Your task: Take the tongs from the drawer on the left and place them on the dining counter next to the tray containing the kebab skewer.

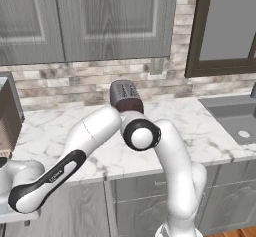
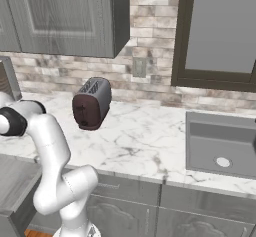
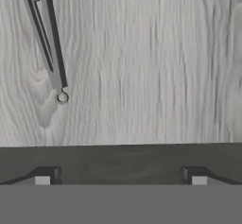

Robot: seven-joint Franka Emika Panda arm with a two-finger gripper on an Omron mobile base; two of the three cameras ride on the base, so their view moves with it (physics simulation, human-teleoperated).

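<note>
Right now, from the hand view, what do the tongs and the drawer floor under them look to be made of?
Tongs: likely metal, dull grey, with slim flat arms and a small ring at one end. Drawer floor: pale grey wood or wood-look laminate, matte, with visible grain lines and a knot swirl.

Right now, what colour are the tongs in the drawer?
Grey metal. The tongs lie on the drawer's pale wood-grain floor, clearest in the hand view.

The tongs (image 3: 47, 38) lie on the pale wood floor of the drawer (image 3: 142, 76), and their far end is cut off by the top edge of the hand view. In the left base view the arm covers the lower part of the toaster (image 1: 126, 97). The sink (image 1: 235, 117) runs off the right edge there.
</note>
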